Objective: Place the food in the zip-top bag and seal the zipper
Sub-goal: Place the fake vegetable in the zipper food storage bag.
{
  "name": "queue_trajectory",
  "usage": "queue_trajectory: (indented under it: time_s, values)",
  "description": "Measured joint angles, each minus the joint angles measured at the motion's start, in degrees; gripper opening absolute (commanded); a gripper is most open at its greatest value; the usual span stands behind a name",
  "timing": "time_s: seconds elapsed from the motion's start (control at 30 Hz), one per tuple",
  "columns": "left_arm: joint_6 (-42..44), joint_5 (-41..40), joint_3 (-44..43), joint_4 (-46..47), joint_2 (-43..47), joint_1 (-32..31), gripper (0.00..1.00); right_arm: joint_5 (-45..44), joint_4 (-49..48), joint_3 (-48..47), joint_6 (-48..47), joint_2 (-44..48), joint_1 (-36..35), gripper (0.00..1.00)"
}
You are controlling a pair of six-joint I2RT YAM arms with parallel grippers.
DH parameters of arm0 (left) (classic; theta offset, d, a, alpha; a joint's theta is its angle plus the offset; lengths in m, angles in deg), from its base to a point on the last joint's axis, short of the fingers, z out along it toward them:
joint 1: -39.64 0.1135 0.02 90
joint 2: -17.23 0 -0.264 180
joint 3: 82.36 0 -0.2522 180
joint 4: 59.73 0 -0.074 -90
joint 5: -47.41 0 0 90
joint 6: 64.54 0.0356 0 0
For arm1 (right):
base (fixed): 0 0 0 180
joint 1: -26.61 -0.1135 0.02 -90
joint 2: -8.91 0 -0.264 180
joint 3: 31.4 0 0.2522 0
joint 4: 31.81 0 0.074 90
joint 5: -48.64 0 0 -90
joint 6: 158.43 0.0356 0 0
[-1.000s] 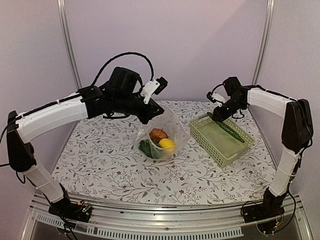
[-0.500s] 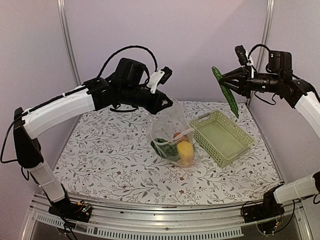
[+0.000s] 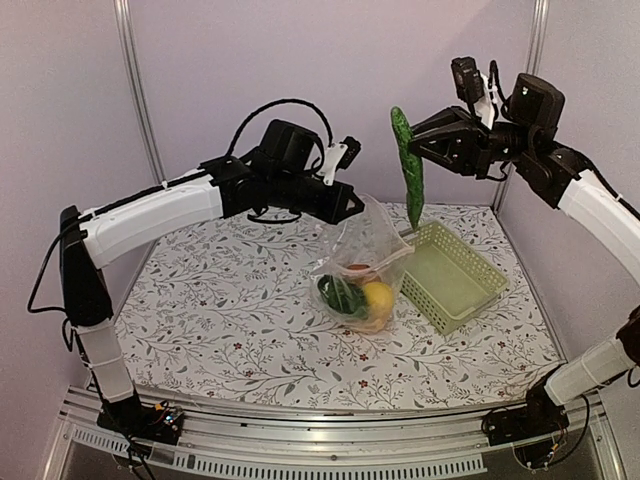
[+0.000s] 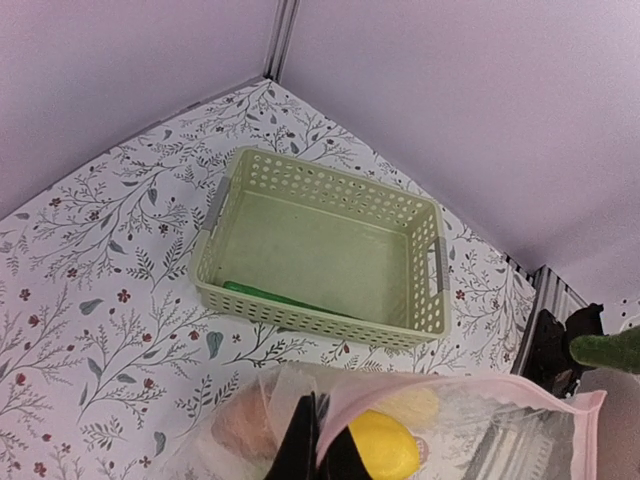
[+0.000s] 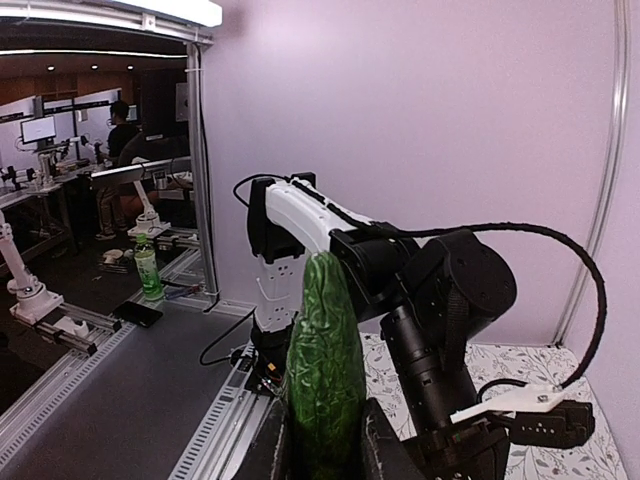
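Top external view: the dark green cucumber (image 3: pixel 408 170) hangs in the air, long end down, over the far corner of the pale green basket (image 3: pixel 450 275). The right claw (image 3: pixel 416 138) pinches its top end. At 8 o'clock from the cucumber, the clear zip-top bag (image 3: pixel 365 245) sits on the flowery table (image 3: pixel 200 310). A yellow fruit (image 3: pixel 379 296), a leafy green (image 3: pixel 342 295) and a reddish-brown one (image 3: pixel 358 268) lie inside. The left claw (image 3: pixel 350 210), pressed together, holds the bag's rim by the pink zipper (image 4: pixel 480 393).
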Motion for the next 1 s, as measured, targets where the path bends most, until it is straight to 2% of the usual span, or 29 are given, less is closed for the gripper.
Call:
queue_trajectory:
  time_s: [0.2,0.43,0.8,1.0]
  values:
    - [-0.63,0.04,-1.29,-0.07,-0.72,0.22,0.0,2.86,-8.96,-2.95,5.68,-4.44,-6.43,0.0]
    - [-0.87,0.74,-1.88,-0.37,-0.79,0.31,0.0,4.26,-14.62,-3.13,9.51,-8.7,-9.62,0.0]
    - [-0.85,1.46,-1.86,-0.87,-0.79,0.31,0.0,2.6,-16.13,6.29,5.22,-8.9,-9.62,0.0]
    - [-0.83,1.53,-0.83,-0.61,-0.35,0.31,0.0,2.19,-16.2,7.8,2.8,-8.96,-9.62,0.05]
